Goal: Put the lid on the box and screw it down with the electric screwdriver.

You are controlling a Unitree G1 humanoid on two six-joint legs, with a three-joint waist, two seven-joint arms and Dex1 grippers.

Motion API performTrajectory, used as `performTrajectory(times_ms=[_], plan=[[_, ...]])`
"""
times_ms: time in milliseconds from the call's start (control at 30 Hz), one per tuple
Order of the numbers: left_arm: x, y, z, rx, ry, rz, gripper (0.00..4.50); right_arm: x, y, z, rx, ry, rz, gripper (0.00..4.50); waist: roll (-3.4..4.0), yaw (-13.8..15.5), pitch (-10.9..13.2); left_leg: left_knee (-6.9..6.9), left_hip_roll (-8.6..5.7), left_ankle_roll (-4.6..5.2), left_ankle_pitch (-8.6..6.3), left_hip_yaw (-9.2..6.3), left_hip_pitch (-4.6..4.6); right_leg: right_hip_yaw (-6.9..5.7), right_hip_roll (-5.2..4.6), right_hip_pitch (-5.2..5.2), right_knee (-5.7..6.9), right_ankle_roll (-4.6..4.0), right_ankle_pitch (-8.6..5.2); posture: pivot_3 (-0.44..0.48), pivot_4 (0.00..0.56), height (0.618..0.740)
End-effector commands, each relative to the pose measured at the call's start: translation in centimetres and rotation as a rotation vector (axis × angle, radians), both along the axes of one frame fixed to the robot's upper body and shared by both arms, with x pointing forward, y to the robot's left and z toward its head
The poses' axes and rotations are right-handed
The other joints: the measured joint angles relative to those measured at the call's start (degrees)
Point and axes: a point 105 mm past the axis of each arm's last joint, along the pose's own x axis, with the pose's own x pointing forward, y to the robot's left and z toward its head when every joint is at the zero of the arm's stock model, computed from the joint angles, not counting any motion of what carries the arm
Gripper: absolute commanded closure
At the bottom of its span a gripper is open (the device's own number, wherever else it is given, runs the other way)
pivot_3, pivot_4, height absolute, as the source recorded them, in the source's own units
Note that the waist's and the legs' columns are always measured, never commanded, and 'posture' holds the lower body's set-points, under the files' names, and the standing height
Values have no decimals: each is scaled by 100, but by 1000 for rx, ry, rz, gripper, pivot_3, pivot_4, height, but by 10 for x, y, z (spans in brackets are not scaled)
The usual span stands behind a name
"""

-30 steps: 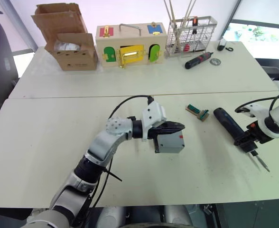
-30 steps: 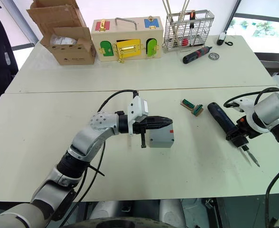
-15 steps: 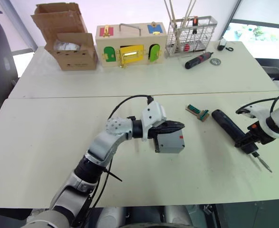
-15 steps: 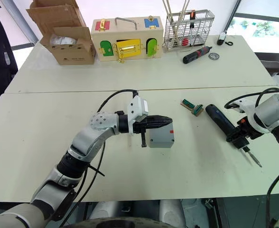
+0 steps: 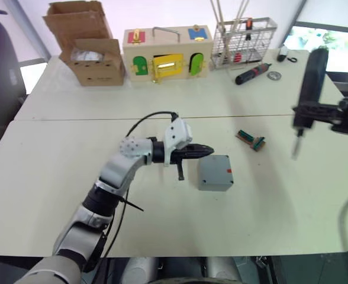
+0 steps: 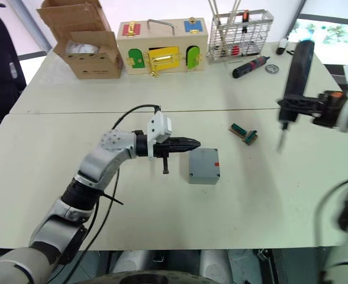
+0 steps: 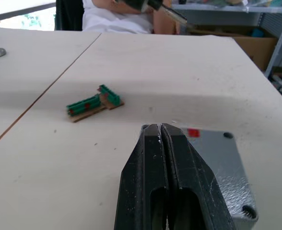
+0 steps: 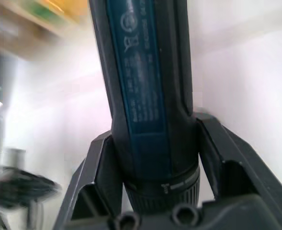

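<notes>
The grey box (image 5: 215,173) stands mid-table with a red mark on its top. The lid (image 7: 217,155) lies on top of it as a flat face with corner screw holes. My left gripper (image 5: 208,150) is shut and empty, its tip just off the box's far-left upper edge. Over the table's right side, my right gripper (image 5: 313,112) is shut on the electric screwdriver (image 5: 311,80). It holds the screwdriver upright in the air, with the metal bit (image 5: 295,148) pointing down. In the right wrist view, the fingers (image 8: 99,167) clamp the black barrel (image 8: 146,96).
A small green connector piece (image 5: 250,139) lies right of the box. At the back stand a cardboard box (image 5: 94,59), a wooden latch box (image 5: 167,53) and a wire basket (image 5: 245,38). A black-and-red screwdriver (image 5: 254,74) lies near the basket. A person (image 7: 112,19) sits beyond the table.
My right gripper has lifted the electric screwdriver off the table and turned it upright. The left gripper has drawn back from over the box's top. The camera has shifted.
</notes>
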Motion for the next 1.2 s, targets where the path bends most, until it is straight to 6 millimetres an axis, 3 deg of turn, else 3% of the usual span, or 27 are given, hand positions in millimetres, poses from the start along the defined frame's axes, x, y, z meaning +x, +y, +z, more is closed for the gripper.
performTrajectory(times_ms=[33, 167, 367, 800, 1200], plan=[[-6, 0, 12, 2, -26, -78, 4500, -36, 18, 46, 36, -408, -168, 2622, 6, -3, -1, 3, -1, -4, 2, 0, -6, -1, -3, -23, 25, 1, -1, 0, 150, 737], [-7, 6, 12, 62, -20, -129, 4500, -49, 67, 32, 49, -509, -222, 2622, 1, -34, -7, -5, 5, -24, 14, -24, -12, -7, 12, -45, 75, 0, -1, 0, 150, 737], [-8, 10, 6, 123, -13, -151, 4500, -57, 94, 16, -53, -563, -247, 2622, 2, -143, -7, 13, -19, -16, 13, -20, -9, 11, 5, -32, 87, -1, 0, 0, 150, 737], [-5, 0, -34, 231, -15, -79, 4500, -49, 113, -16, -149, -544, -213, 2622, 0, -268, -6, -3, -6, -15, 13, -19, 28, 9, 14, -12, 90, -1, -1, 0, 150, 737], [-6, 3, -35, 241, -22, -76, 4500, -42, 122, -31, -178, -536, -188, 2622, 0, -246, -6, -6, -1, -12, 11, -22, 47, 9, 21, 27, 28, -1, -1, 0, 150, 737]])
